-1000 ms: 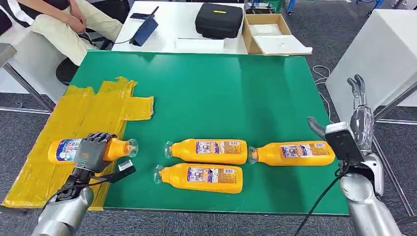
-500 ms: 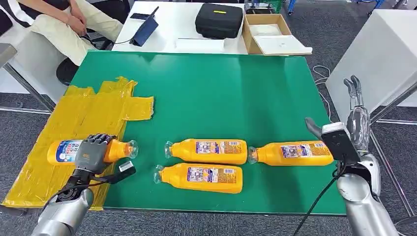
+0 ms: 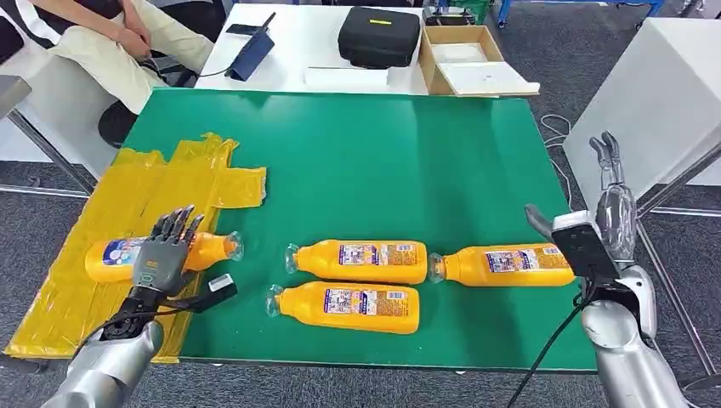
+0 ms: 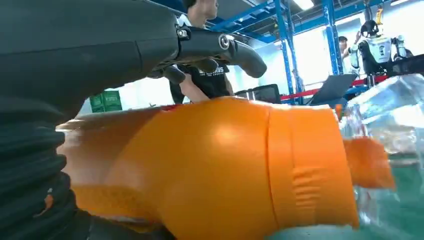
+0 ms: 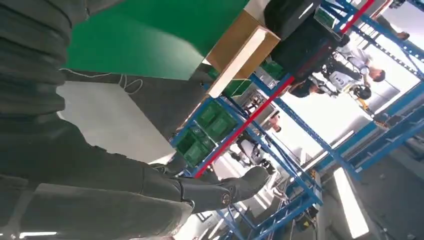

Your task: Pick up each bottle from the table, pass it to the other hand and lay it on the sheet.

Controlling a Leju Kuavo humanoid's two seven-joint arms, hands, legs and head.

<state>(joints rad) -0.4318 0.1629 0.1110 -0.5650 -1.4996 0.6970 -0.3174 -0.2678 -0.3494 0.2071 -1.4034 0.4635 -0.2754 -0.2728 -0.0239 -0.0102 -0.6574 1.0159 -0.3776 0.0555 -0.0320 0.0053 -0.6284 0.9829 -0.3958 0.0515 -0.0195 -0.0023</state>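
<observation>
Orange bottle [image 3: 204, 252] lying on the yellow sheet [image 3: 127, 246], middle hidden behind the left hand [image 3: 161, 255].
Left hand above it, fingers spread, empty; right hand [image 3: 614, 200] open at 3 o'clock off the table [image 3: 383, 161]; cardboard box [image 3: 463, 59] holds white sheets.

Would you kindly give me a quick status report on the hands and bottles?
Left robot hand open over bottle lying on yellow sheet. Right robot hand open, off table edge. Three bottles left on green table.

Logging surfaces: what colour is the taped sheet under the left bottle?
Yellow sheet, clearest in the head view.
</observation>
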